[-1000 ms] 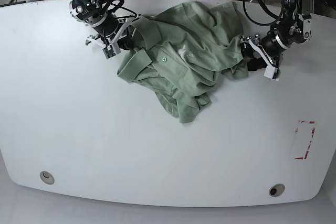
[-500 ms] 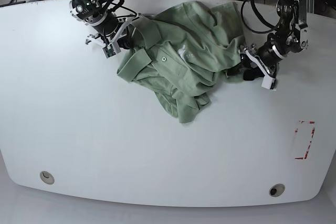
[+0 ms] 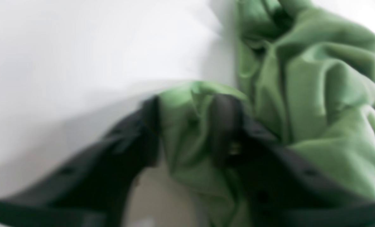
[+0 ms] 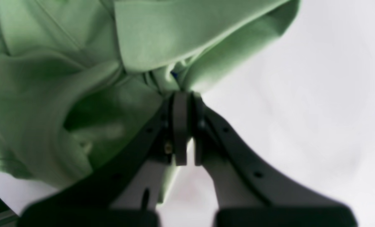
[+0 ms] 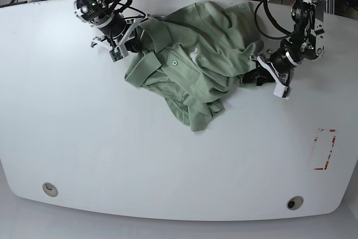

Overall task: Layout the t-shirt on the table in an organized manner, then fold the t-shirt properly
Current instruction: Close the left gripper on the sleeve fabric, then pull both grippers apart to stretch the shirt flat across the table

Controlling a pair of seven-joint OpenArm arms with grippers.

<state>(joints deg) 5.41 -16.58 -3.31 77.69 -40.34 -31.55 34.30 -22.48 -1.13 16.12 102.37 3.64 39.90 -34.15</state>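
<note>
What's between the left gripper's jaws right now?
A bunched fold of the t-shirt fills the gap of the left gripper, whose jaws stand apart around it. The blur and the cloth hide how far it goes in.
</note>
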